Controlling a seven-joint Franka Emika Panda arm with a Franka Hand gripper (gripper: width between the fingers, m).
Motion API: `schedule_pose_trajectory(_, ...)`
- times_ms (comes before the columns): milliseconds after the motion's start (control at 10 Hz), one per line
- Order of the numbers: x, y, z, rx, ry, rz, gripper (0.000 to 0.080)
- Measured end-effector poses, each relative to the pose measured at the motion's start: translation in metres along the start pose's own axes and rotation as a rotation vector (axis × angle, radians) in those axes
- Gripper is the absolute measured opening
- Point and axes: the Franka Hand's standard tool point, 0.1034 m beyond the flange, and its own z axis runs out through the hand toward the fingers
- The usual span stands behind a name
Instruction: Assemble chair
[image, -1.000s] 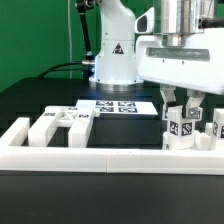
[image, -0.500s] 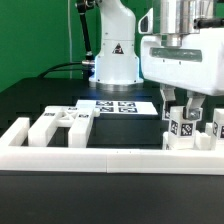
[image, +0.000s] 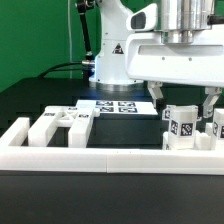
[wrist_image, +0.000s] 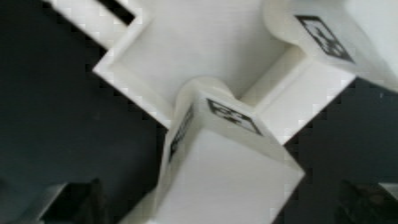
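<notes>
A white tagged chair piece (image: 180, 128) stands upright at the exterior view's right, just behind the border rail. Beside it on the right stands another tagged chair piece (image: 217, 127). My gripper (image: 184, 97) hangs right above the first piece, open, with one finger on each side of its top and a gap to the piece on both. In the wrist view the same white piece (wrist_image: 231, 150), with its tag, fills the middle and runs down between my dark fingers (wrist_image: 71, 200). My gripper (wrist_image: 217, 205) holds nothing.
More white chair parts (image: 60, 124) lie at the exterior view's left behind the long white border rail (image: 100, 158). The marker board (image: 115, 105) lies flat at the back middle, in front of the arm's base (image: 115, 55).
My gripper was shut on the upright chair piece and has opened. It has let the piece go; the piece stays standing.
</notes>
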Motion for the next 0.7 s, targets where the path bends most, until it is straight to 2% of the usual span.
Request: schedule_pose_trajectory(700,-0.0027,-0.0007,0.0037,0.002,0.012,-0.62,0.0649)
